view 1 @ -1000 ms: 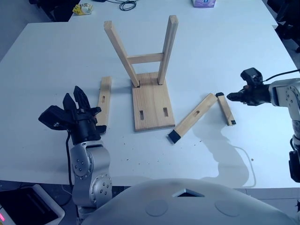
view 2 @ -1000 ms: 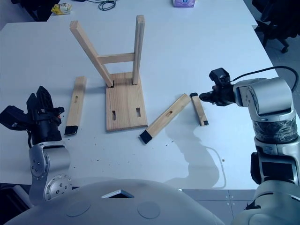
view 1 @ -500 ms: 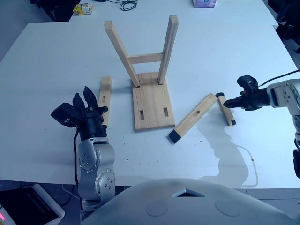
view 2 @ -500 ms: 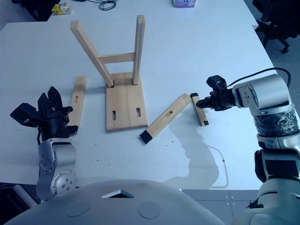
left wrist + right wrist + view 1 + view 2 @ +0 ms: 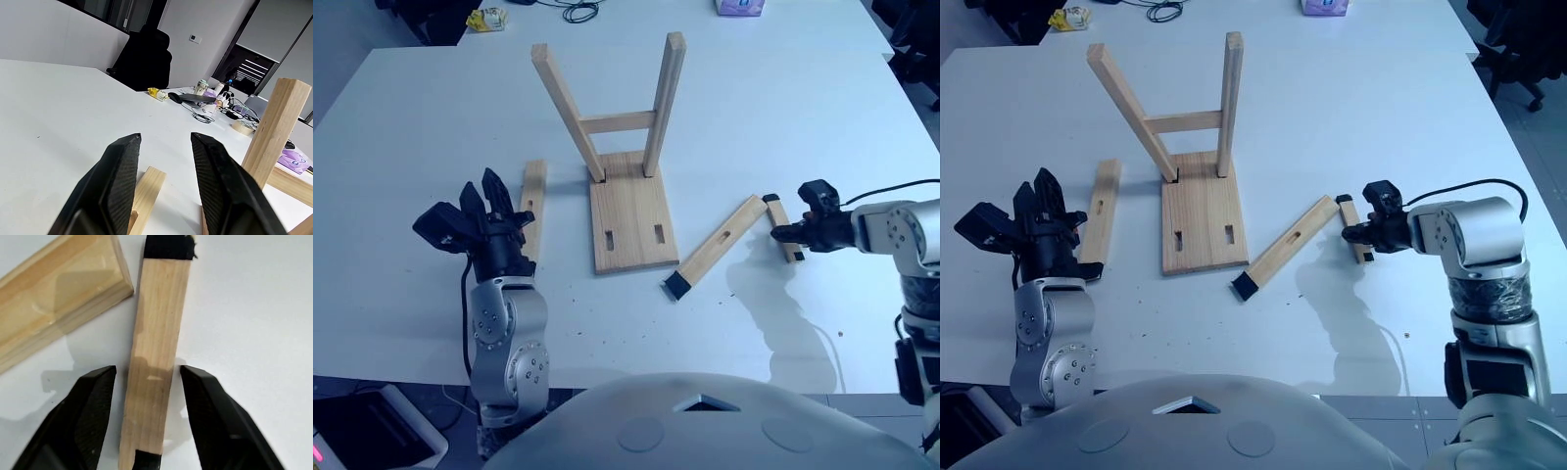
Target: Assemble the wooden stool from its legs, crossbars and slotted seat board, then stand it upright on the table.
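The slotted seat board (image 5: 628,223) lies flat mid-table. Two legs joined by a crossbar (image 5: 619,121) stand up from its far slots. A loose leg (image 5: 531,206) lies to its left, and another loose leg (image 5: 717,245) lies angled to its right. Beside that one lies a short crossbar (image 5: 784,228) with black ends. My right gripper (image 5: 789,233) is open and low over this crossbar (image 5: 157,342), one finger (image 5: 93,416) on each side. Near the left loose leg (image 5: 146,188), my left gripper (image 5: 495,204) is open and holds nothing.
Small clutter lines the table's far edge: a yellow item (image 5: 487,18), cables (image 5: 579,10) and a purple box (image 5: 740,6). A black chair (image 5: 1518,49) stands off the far right corner. The white table (image 5: 783,117) has bare room on both sides of the stool parts.
My right gripper has come down and in toward the short crossbar and now straddles it. My left gripper has shifted closer to the left loose leg.
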Controlling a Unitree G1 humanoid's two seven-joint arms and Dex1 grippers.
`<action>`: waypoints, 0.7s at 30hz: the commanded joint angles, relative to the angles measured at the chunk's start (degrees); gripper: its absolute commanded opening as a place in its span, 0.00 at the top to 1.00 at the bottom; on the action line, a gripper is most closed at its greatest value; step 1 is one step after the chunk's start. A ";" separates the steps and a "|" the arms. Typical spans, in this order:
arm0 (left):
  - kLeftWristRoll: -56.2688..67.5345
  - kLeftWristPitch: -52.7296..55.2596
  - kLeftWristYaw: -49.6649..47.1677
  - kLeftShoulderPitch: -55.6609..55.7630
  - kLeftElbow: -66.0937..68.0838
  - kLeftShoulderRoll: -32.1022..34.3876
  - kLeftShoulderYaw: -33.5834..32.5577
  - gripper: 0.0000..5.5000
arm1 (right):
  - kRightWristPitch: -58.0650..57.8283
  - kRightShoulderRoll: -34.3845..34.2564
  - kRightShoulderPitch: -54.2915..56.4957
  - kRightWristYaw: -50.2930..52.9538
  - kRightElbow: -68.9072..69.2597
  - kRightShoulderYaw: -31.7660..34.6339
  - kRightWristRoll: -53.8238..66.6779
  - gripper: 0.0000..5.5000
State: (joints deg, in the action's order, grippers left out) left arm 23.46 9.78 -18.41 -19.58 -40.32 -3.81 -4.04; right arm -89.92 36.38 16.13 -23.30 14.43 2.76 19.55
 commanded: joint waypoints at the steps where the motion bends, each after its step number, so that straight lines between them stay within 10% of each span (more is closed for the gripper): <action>1: 1.58 3.14 0.80 4.01 0.95 0.77 -2.38 0.65 | 3.01 -7.17 -6.21 6.39 0.44 4.09 -3.52 0.70; 11: 5.08 9.75 4.80 14.90 5.70 6.32 -8.05 0.65 | 11.46 -21.50 -12.41 15.95 2.22 13.27 -7.03 0.76; 21: 23.12 24.46 13.77 31.55 14.71 15.42 -14.73 0.65 | 46.40 -28.03 10.21 18.52 -13.21 28.22 3.32 0.76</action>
State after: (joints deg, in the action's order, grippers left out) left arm 40.51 29.32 -6.71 7.44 -28.85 8.21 -15.75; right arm -46.86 9.34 22.66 -4.31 0.58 26.72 17.74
